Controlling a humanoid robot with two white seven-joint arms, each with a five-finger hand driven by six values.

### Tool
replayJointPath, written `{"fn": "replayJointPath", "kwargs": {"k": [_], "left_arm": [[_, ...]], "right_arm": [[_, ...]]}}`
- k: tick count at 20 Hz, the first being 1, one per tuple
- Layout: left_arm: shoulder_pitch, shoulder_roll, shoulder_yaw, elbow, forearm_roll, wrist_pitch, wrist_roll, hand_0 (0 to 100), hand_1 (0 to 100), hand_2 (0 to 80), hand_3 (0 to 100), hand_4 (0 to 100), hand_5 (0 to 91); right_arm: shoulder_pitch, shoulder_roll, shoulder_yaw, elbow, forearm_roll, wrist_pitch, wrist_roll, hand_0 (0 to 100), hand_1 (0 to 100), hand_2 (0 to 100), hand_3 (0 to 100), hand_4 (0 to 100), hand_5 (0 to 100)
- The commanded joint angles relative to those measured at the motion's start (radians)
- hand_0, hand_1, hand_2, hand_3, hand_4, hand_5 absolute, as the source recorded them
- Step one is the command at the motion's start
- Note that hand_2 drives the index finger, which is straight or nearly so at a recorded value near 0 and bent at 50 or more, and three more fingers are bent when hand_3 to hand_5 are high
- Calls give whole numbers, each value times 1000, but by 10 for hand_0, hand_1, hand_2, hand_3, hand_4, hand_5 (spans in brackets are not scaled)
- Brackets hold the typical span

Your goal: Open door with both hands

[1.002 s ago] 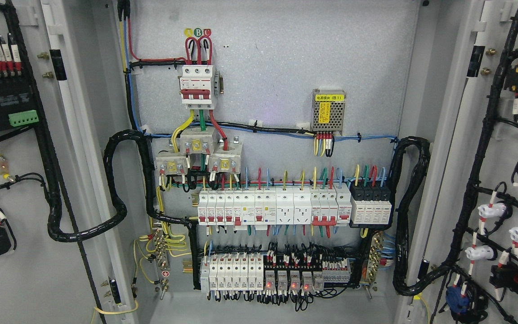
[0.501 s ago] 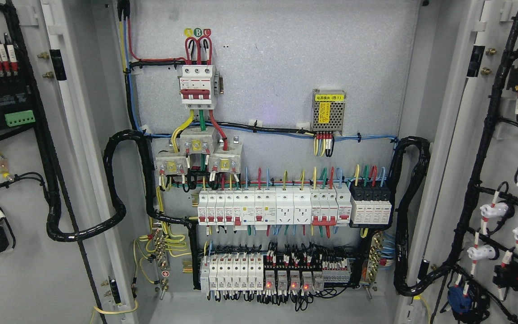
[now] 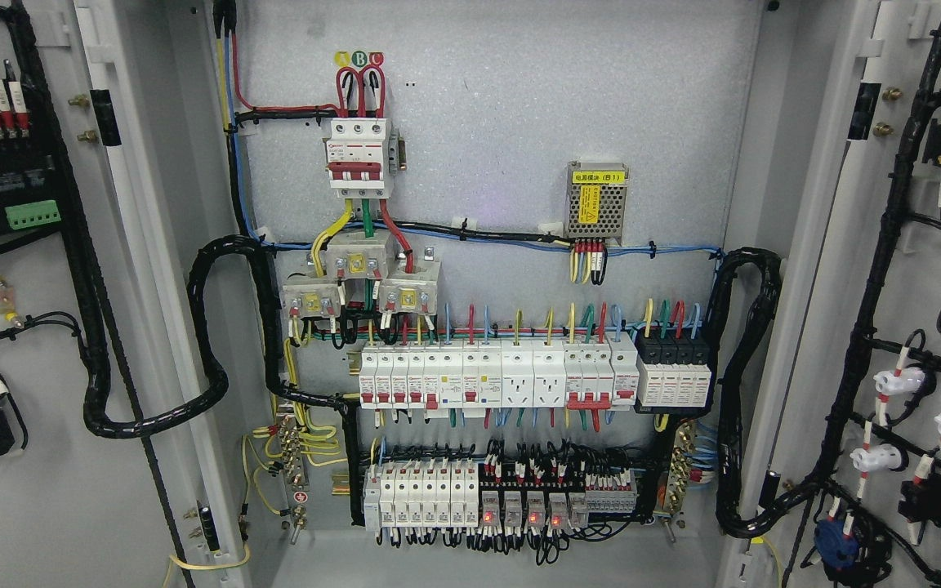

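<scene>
A: Head view first: where are the doors?

B: Both stand swung wide. The left door (image 3: 21, 343) fills the side left of the back panel (image 3: 503, 122), its inner face turned to the camera; the right door (image 3: 912, 327) does the same on the other side of the panel.

A: And the fingers, spread, pressed together, or pinching something?

B: I cannot tell. Neither robot hand shows anywhere, so nothing can be said of what they hold or touch. There is only a small dark sliver at the bottom corner below the left door, too small to identify.

A: What sits on the back panel?

B: Near its top, a three-pole breaker (image 3: 360, 159) with red, green and yellow leads. To the right of that, a small meshed power supply (image 3: 595, 204) with a yellow label. Below both runs a row of white breakers (image 3: 495, 376), ending at a black-topped module (image 3: 673, 371). Under that row is a lower rail of relays (image 3: 503, 494), several with red lights lit.

A: And the wiring?

B: A thick black loom (image 3: 217, 327) loops from the panel's left side across to the left door. A matching black loom (image 3: 744, 392) curves from the panel's right side toward the right door, where white lamp holders (image 3: 895, 384) are wired along black cable.
</scene>
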Motion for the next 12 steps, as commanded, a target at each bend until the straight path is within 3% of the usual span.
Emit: {"fn": "replayJointPath", "kwargs": {"k": [1, 12], "left_arm": [[-2, 8, -4, 7, -1, 1, 0, 295, 0, 28, 28, 35, 0], [21, -35, -14, -146, -5, 1, 8, 296, 0, 28, 27, 36, 0]], "right_arm": [[-3, 2, 0, 8, 1, 0, 1, 218, 0, 0, 0, 0, 0], [-27, 17, 6, 2, 1, 3, -1, 218, 0, 0, 0, 0, 0]]}}
